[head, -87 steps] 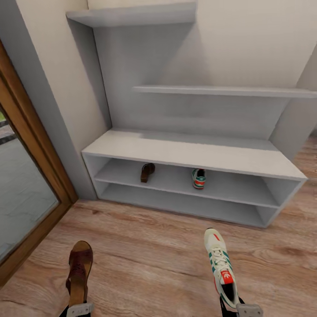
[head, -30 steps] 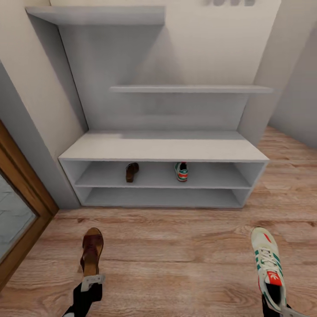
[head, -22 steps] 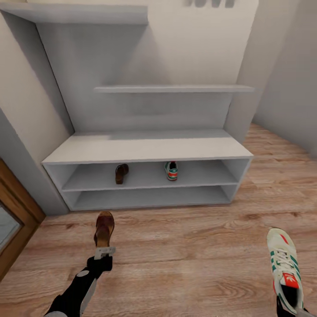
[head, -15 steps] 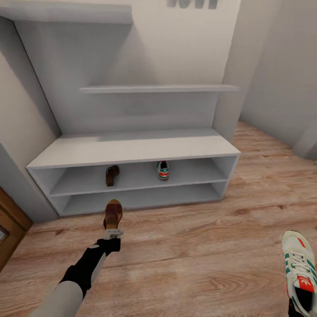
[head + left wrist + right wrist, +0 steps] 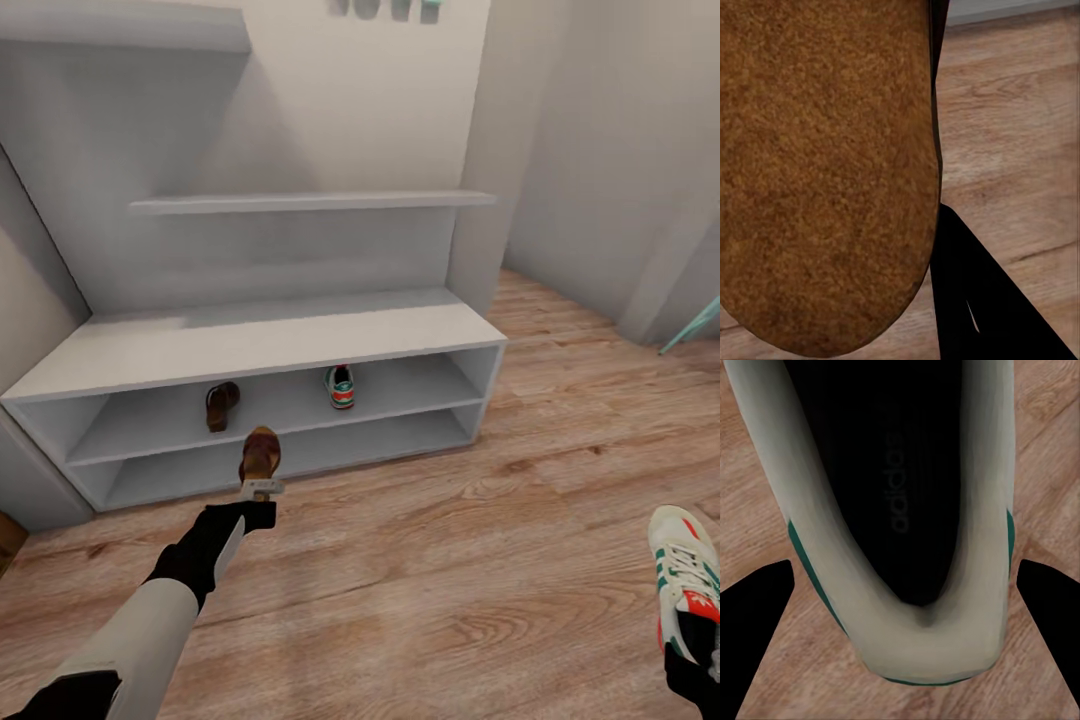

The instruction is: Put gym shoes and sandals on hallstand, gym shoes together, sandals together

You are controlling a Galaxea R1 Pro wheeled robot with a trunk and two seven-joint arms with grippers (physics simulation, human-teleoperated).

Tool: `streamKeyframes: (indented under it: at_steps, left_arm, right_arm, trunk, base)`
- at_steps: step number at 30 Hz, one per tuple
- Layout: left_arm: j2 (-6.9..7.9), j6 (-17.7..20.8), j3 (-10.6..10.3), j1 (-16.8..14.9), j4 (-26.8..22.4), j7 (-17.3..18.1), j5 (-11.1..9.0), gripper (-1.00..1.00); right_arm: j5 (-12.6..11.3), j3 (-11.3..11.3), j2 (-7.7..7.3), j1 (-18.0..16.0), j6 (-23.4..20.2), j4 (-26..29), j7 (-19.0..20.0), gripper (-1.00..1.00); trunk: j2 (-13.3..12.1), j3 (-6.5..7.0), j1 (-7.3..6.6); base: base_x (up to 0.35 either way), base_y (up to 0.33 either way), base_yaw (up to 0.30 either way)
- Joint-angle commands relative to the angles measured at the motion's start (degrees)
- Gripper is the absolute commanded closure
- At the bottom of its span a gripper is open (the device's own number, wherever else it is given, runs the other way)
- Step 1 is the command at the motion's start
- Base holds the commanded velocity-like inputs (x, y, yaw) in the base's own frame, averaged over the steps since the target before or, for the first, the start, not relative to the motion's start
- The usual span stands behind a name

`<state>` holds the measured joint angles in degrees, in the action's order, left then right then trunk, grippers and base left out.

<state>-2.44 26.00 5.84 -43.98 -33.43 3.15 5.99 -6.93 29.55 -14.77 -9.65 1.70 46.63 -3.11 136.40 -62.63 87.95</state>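
- Head view: the left arm reaches far forward and low toward the hallstand (image 5: 300,335), forearm stretched out straight. The left gripper (image 5: 262,489) is closed on the heel of a brown sandal (image 5: 260,455), toe pointing at the rack's lower shelf front, above the corridor floor (image 5: 450,560).
- On the upper open shelf lie a second sandal (image 5: 220,404) at left and a gym shoe (image 5: 341,386) to its right, apart from each other.
- At the near right corner, the right gripper (image 5: 695,655) holds the other gym shoe (image 5: 682,580) by its heel, toe pointing away.
- Mint letters (image 5: 385,8) sit on the wall above.
- Left wrist view: the held sandal's tan footbed (image 5: 825,172) is close up, a dark finger (image 5: 982,300) beside it, wood planks beyond.
- Right wrist view: the held shoe's heel opening (image 5: 896,495) sits between two dark fingers (image 5: 754,622), clamped on it.
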Motion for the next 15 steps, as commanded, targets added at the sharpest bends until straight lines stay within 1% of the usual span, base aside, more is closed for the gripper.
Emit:
streamKeyframes:
  at_steps: [1,3,4,10,13,15]
  left_arm:
    - [-0.05,0.4,0.5,0.0,-0.2,0.4,0.7,1.00]
    - [-0.01,0.6,0.6,0.0,-0.3,0.4,0.8,1.00]
    - [0.02,0.8,0.6,-0.1,-0.3,0.3,0.7,1.00]
    - [0.30,1.5,0.9,-0.7,-0.4,-0.1,0.8,1.00]
    - [0.41,1.6,1.1,-0.9,-1.4,-0.2,0.8,1.00]
    - [0.42,1.6,1.2,-1.1,-2.9,-0.3,0.7,1.00]
  right_arm:
    - [-0.6,-0.1,0.02,0.0,0.0,0.2,-0.1,1.00]
    - [-0.6,-0.1,0.06,0.0,-0.2,0.3,-0.1,1.00]
    - [-0.6,-0.1,0.07,0.0,-0.3,0.4,-0.1,1.00]
    - [-0.6,-0.1,0.09,0.0,-0.4,0.5,-0.1,1.00]
    - [-0.5,-0.1,0.09,0.0,-0.4,0.5,-0.1,1.00]
    - [-0.5,0.0,0.04,0.0,-0.3,0.5,-0.1,1.00]
  trunk:
    - [0.0,-0.05,-0.01]
    - [0.0,-0.06,-0.01]
    - [0.4,-0.26,0.21]
    - [2.8,-1.74,1.53]
    - [4.0,-2.53,2.19]
    - [4.8,-3.07,2.62]
  base:
    - [0.000,0.000,-0.010]
    - [0.000,0.000,-0.004]
    - [0.000,0.000,-0.003]
    - [0.000,0.000,0.000]
    - [0.000,0.000,0.000]
    - [0.000,0.000,0.000]
